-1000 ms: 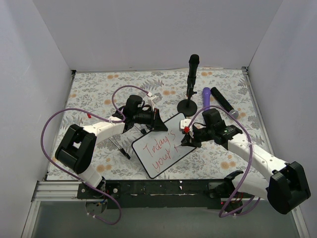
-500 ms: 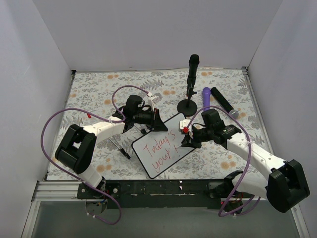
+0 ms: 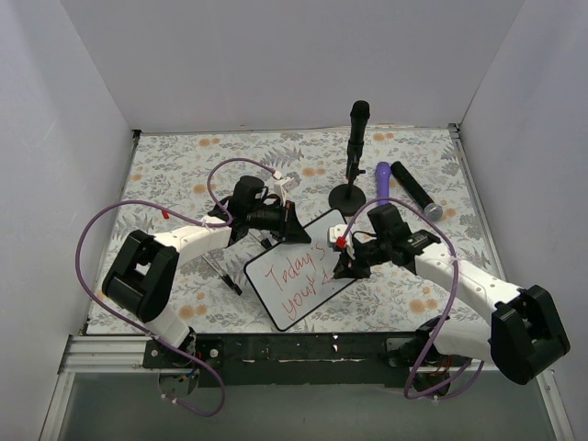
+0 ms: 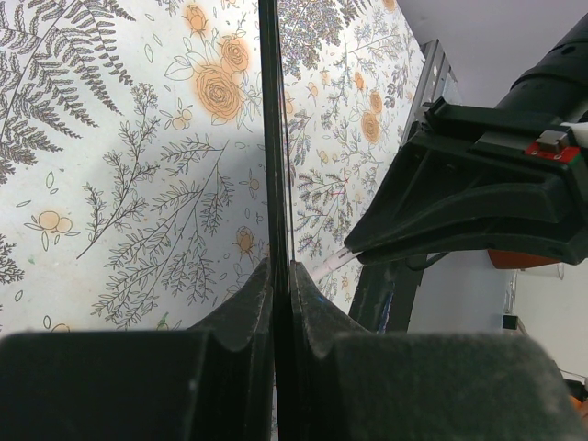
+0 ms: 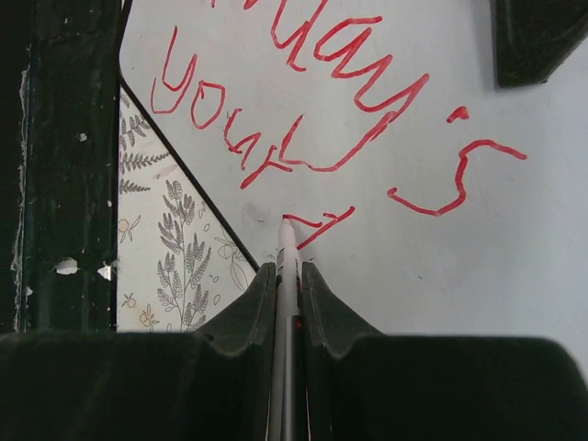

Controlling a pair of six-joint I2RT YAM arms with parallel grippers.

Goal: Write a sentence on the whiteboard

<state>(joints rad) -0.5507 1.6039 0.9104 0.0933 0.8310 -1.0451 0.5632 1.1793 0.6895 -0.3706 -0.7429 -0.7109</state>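
The right claw is pinched shut on a thin white marker pen with a red tip. The tip sits right on the small white board with a thin black frame, at the end of a short new red line. The left claw is pinched shut on one edge of the board and holds it tilted. The board is in the middle of the table, near the front, between the two arms. The red handwritten words say "Today's your", and one more letter has just begun. So I think about half is done, and the end of the sentence is not written yet. There is not much white room left on that line. Behind the board stands a black microphone on a round black stand, with a purple tube and a black tube lying beside it on the flowery tablecloth. Nothing blocks the pen.
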